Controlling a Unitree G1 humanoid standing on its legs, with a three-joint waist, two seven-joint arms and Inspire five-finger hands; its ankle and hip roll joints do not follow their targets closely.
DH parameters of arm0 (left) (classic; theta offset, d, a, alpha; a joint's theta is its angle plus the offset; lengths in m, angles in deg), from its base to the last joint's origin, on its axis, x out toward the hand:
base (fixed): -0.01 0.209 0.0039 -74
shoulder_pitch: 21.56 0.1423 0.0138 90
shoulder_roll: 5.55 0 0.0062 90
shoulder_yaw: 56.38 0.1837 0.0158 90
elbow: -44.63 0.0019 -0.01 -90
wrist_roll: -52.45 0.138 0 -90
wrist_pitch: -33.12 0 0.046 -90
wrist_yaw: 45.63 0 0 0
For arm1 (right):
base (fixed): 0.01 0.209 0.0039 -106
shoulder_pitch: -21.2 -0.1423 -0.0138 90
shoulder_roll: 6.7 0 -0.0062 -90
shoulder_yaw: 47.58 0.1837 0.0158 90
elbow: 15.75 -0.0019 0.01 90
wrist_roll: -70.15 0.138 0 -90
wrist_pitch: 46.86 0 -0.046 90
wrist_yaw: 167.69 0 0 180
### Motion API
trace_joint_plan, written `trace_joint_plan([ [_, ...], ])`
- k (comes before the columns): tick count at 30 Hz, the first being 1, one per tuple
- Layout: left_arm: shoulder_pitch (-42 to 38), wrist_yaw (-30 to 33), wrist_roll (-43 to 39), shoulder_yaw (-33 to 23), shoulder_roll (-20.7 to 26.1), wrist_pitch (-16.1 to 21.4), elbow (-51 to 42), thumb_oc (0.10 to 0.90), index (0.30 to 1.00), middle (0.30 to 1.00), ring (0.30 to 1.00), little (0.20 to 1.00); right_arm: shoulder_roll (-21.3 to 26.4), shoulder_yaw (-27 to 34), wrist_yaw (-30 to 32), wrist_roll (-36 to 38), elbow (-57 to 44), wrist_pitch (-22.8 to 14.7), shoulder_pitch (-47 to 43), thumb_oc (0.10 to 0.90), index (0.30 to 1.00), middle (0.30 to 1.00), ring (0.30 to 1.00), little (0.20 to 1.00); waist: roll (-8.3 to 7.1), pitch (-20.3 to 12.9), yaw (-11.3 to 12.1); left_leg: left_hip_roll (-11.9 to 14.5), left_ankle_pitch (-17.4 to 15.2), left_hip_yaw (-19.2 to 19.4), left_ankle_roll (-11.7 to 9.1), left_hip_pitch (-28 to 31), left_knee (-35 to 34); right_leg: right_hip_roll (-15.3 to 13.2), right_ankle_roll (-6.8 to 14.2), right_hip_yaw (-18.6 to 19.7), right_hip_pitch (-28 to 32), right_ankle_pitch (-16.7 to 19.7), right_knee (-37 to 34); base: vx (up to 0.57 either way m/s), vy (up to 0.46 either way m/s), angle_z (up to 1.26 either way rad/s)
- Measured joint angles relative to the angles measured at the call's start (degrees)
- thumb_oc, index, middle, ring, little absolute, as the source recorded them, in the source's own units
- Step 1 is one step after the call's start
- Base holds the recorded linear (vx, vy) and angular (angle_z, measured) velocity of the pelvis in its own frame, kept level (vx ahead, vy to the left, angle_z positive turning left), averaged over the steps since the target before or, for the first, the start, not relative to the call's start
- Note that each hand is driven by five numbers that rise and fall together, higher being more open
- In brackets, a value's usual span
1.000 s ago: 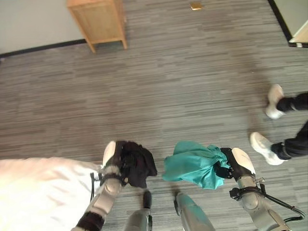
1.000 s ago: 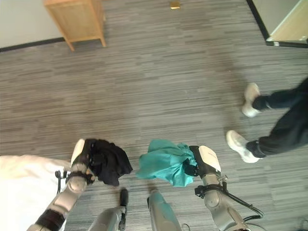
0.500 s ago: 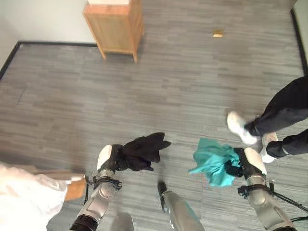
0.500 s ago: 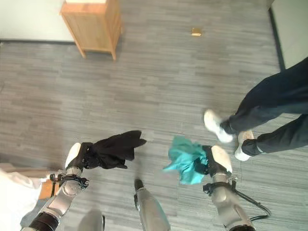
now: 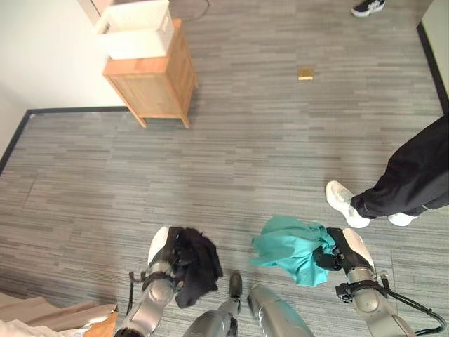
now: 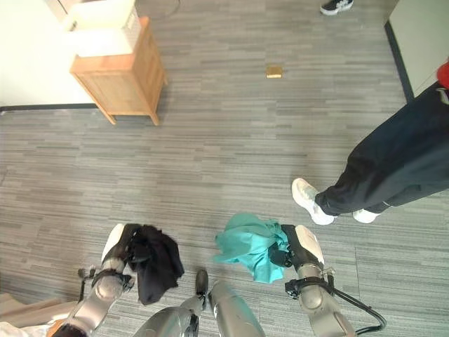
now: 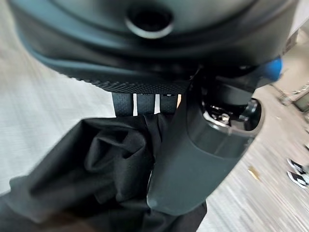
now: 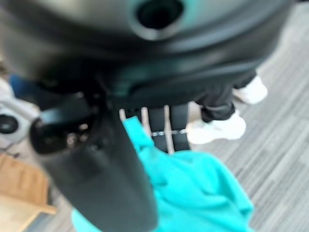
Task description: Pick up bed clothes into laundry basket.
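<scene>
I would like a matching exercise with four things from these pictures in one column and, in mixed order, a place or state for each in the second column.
1. black garment
2. teal garment
3. white basket
4. person's white shoe

A. on the wooden cabinet
B. held by the right hand
C. on the floor, beside the right hand
D. held by the left hand

Pairs: 1-D, 2-B, 3-A, 4-C

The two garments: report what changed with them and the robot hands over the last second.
The head camera swung away from the bed toward the wooden cabinet and the white basket on it, so most shift is the view's. The black garment, flung out sideways half a second ago, now hangs limp again. Unchanged: left robot hand grips it, right robot hand grips the teal garment.
</scene>
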Motion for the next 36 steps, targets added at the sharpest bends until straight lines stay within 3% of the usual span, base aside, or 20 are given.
trace_joint_plan([
  [1, 0.1, 0.0, -0.5, 0.0, -0.4, -0.2, 0.4, 0.400, 0.300, 0.300, 0.300, 0.300, -0.4, -0.8, -0.4, 1.9, 0.2, 0.3, 0.2, 0.400, 0.300, 0.300, 0.300, 0.300, -0.41, 0.3, 0.7, 1.1, -0.5, -0.6, -0.7, 2.3, 0.1, -1.0, -1.3, -3.1, 3.6, 7.4, -4.6, 0.04, -0.198, 0.02],
  [2, 0.4, 0.0, -0.6, 0.5, -0.1, 0.1, -0.5, 0.400, 0.300, 0.300, 0.300, 0.300, -0.3, -1.9, -1.2, 2.4, 0.0, -0.2, 0.2, 0.400, 0.300, 0.300, 0.300, 0.300, -0.74, 0.3, 1.4, 2.1, -1.3, 0.0, -2.3, 2.6, 1.4, -0.7, -3.5, -3.3, 8.1, 9.8, -10.3, 0.07, -0.147, 0.07],
  [3, 1.1, -0.1, -0.6, 0.6, -0.2, 0.8, -1.0, 0.400, 0.300, 0.300, 0.300, 0.300, -0.3, -1.9, -1.7, 2.8, -0.3, -1.0, 0.3, 0.400, 0.300, 0.300, 0.300, 0.300, -0.63, 0.2, 1.2, 3.5, -1.5, 0.5, -3.0, 3.6, 0.8, -0.2, -4.4, -4.4, 11.1, 10.4, -13.7, 0.10, -0.171, 0.12],
  [4, 3.8, -1.0, -0.6, 0.1, 1.9, 2.4, -1.0, 0.400, 0.300, 0.300, 0.300, 0.300, 0.0, 0.3, -2.3, 3.7, -0.1, -1.9, -3.1, 0.400, 0.300, 0.300, 0.300, 0.300, 0.38, -0.3, 1.3, 5.8, -1.6, 0.7, -6.0, 1.4, -0.5, 4.2, -6.8, -5.4, 19.7, 12.0, -25.0, 0.00, 0.057, 0.20],
  [5, 4.0, -2.9, -7.1, -1.4, 1.4, 2.8, -0.2, 0.400, 0.300, 0.300, 0.300, 0.300, -2.6, 1.3, -2.8, 13.1, 4.2, -3.7, -3.5, 0.400, 0.300, 0.300, 0.300, 0.300, 0.09, -0.2, 1.0, 6.4, -2.0, 2.5, -6.4, 2.2, -0.4, 4.2, -7.5, -4.7, 20.8, 12.2, -25.0, -0.02, 0.201, 0.05],
  [6, 3.9, -3.8, -12.2, -3.3, 0.9, 2.8, 2.1, 0.400, 0.300, 0.300, 0.300, 0.300, -7.3, 4.0, -2.4, 20.4, 9.5, -3.6, -5.0, 0.400, 0.300, 0.300, 0.300, 0.300, -1.54, 0.0, 0.9, 6.4, -3.9, 5.0, -8.8, 2.6, 1.8, 3.5, -9.9, -4.3, 23.2, 12.7, -25.5, -0.01, 0.296, 0.08],
  [8, 4.0, -3.9, -13.1, -4.0, 1.0, 2.5, 6.1, 0.400, 0.300, 0.300, 0.300, 0.300, -10.1, 4.5, -2.3, 23.5, 14.1, -2.0, -4.1, 0.400, 0.300, 0.300, 0.300, 0.300, -2.92, -1.3, -0.1, 8.9, -5.5, 10.8, -7.9, 2.6, 3.8, 2.9, -10.1, -5.6, 25.2, 10.9, -25.8, 0.00, 0.186, 0.28],
  [9, 4.5, -3.8, -13.0, -4.8, 1.0, 2.3, 6.9, 0.400, 0.300, 0.300, 0.300, 0.300, -10.3, 3.7, -2.5, 23.5, 15.2, -1.8, -2.8, 0.400, 0.300, 0.300, 0.300, 0.300, -3.17, -1.9, -0.6, 10.7, -5.3, 11.4, -8.2, 2.2, 2.8, 2.9, -10.2, -5.8, 25.7, 10.4, -25.8, -0.04, 0.182, 0.23],
  [12, 4.2, -3.8, -12.6, -6.1, 1.5, 2.0, 7.1, 0.400, 0.300, 0.300, 0.300, 0.300, -9.8, 2.3, -2.7, 20.5, 15.7, 0.2, -0.9, 0.400, 0.300, 0.300, 0.300, 0.300, -4.62, -2.7, -0.8, 13.2, -3.5, 9.8, -10.9, 1.1, -0.9, 2.2, -9.3, -7.3, 25.7, 10.2, -25.8, -0.05, 0.154, 0.14],
  [15, 4.3, -3.8, -11.6, -6.1, 2.0, 2.1, 5.6, 0.400, 0.300, 0.300, 0.300, 0.300, -7.3, 0.2, -2.9, 16.4, 15.0, 0.4, -0.9, 0.400, 0.300, 0.300, 0.300, 0.300, -5.37, -4.2, -0.3, 12.9, -2.4, 9.6, -10.0, 0.6, -0.9, 2.1, -8.5, -7.8, 25.8, 9.7, -25.8, -0.05, 0.079, 0.09],
  [16, 4.2, -3.8, -11.4, -6.2, 3.2, 2.1, 5.6, 0.400, 0.300, 0.300, 0.300, 0.300, -6.8, -0.7, -2.9, 13.9, 14.1, 0.5, -2.2, 0.400, 0.300, 0.300, 0.300, 0.300, -7.01, -5.0, -0.3, 12.2, 0.6, 9.1, -9.1, 0.7, -0.9, 1.2, -7.3, -7.1, 25.9, 8.9, -25.8, -0.02, 0.060, 0.06],
  [20, 3.9, -3.8, -11.3, -6.2, 6.7, 2.1, 5.5, 0.400, 0.300, 0.300, 0.300, 0.300, -6.7, -1.9, -3.5, 10.1, 9.4, 0.4, -4.4, 0.400, 0.300, 0.300, 0.300, 0.300, -11.27, -7.7, -0.2, 9.2, 0.3, 8.4, -7.3, 0.9, -0.6, -1.8, -4.6, -7.0, 26.4, 7.5, -25.6, -0.01, 0.090, 0.14],
  [21, 3.5, -3.7, -11.3, -6.4, 7.2, 2.1, 5.4, 0.400, 0.300, 0.300, 0.300, 0.300, -6.7, -1.9, -3.5, 9.5, 8.4, 0.4, -5.4, 0.400, 0.300, 0.300, 0.300, 0.300, -11.64, -8.0, 0.1, 8.8, 0.2, 8.3, -6.9, 0.9, -0.6, -2.2, -3.7, -7.0, 26.6, 7.5, -25.5, 0.03, 0.174, 0.09],
  [22, 3.1, -3.7, -11.6, -7.3, 8.2, 2.1, 4.0, 0.400, 0.300, 0.300, 0.300, 0.300, -5.8, -2.4, -3.5, 8.8, 6.1, 0.2, -7.9, 0.400, 0.300, 0.300, 0.300, 0.300, -11.77, -8.0, 1.0, 8.2, 0.1, 8.4, -6.6, 1.0, -0.6, -2.9, -2.3, -6.9, 26.4, 7.4, -25.5, 0.01, 0.096, 0.03],
  [27, 2.8, -2.7, -12.1, -9.3, 12.9, 3.7, -8.1, 0.400, 0.300, 0.300, 0.300, 0.300, -1.7, -2.1, -3.3, 7.2, -0.1, -1.2, -16.7, 0.400, 0.300, 0.300, 0.300, 0.300, -11.50, -7.8, 5.2, 7.0, -1.3, 7.7, -4.5, 1.3, -0.9, -3.6, -1.4, -7.0, 26.1, 7.1, -23.1, 0.09, 0.104, 0.08],
  [30, 0.8, 0.2, -12.8, -10.3, 13.1, 6.0, -10.7, 0.400, 0.300, 0.300, 0.300, 0.300, 1.0, -1.6, -2.4, 6.4, -2.9, -2.2, -18.1, 0.400, 0.300, 0.300, 0.300, 0.300, -8.42, -5.4, 5.1, 8.3, -0.9, 3.4, -2.7, 3.0, -0.6, 0.1, 3.5, -6.8, 20.0, 3.1, -5.7, 0.23, 0.127, 0.48],
  [31, 0.5, 1.3, -13.1, -10.7, 13.0, 6.1, -11.6, 0.400, 0.300, 0.300, 0.300, 0.300, 1.1, -1.4, -2.0, 5.9, -3.1, -2.2, -18.2, 0.400, 0.300, 0.300, 0.300, 0.300, -8.47, -5.1, 4.5, 7.8, -0.8, 2.3, -2.2, 3.6, -0.6, 0.0, 5.0, -6.9, 18.0, 0.6, -0.4, 0.36, 0.129, 0.83],
  [33, -0.6, 2.9, -13.3, -10.8, 12.9, 6.3, -12.3, 0.400, 0.300, 0.300, 0.300, 0.300, 1.2, -0.5, -1.0, 5.9, -4.4, -2.3, -17.0, 0.400, 0.300, 0.300, 0.300, 0.300, -8.29, -4.8, 3.8, 6.7, -0.9, -1.1, -1.6, 3.5, -0.6, 0.7, 4.0, -5.1, 16.5, -0.2, -1.3, 0.41, 0.102, 0.78],
  [36, -2.0, 3.8, -14.0, -11.1, 13.6, 6.6, -12.3, 0.400, 0.300, 0.300, 0.300, 0.300, 1.4, 0.1, -0.8, 5.9, -7.4, -2.4, -15.5, 0.400, 0.300, 0.300, 0.300, 0.300, -7.29, -3.2, 2.4, 7.4, -1.4, -6.4, -0.5, 1.8, -0.5, 5.3, 2.6, -3.9, 10.4, 0.7, -7.5, 0.54, -0.047, 0.85],
])
